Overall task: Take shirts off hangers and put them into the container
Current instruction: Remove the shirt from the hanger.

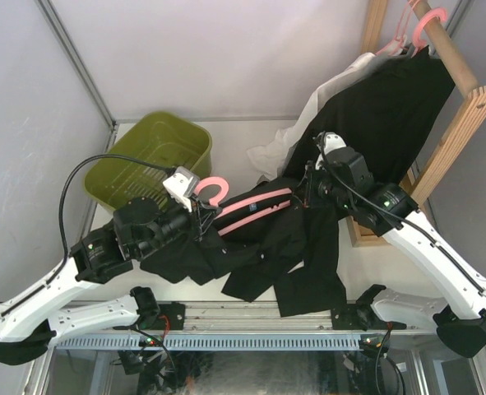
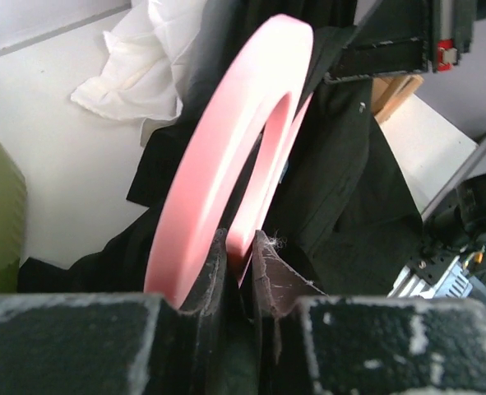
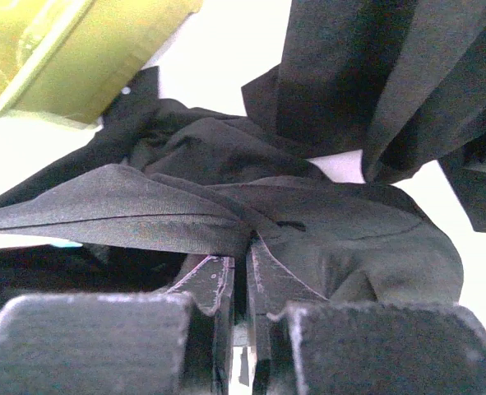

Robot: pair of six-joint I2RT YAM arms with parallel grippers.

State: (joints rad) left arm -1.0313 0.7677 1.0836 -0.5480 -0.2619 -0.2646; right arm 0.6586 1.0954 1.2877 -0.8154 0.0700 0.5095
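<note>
Top view: black shirt [image 1: 259, 255] is held up above the desk [image 1: 234, 141] near the green container [image 1: 156, 152], pink hanger [image 1: 255, 207] resting across it. Left wrist: left claw [image 2: 241, 247] is clamping narrowly on the hanger's hook; right wrist: right claw [image 3: 244, 247] is pinching shut on a black shirt fold.

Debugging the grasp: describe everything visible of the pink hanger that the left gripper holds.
The pink hanger looks like smooth, thin plastic, with a curved hook and two slim arms. Seen from above it runs sideways across the black shirt, hook towards the left gripper, which is shut on it just below the hook. Its far end runs under the shirt's fabric.
</note>
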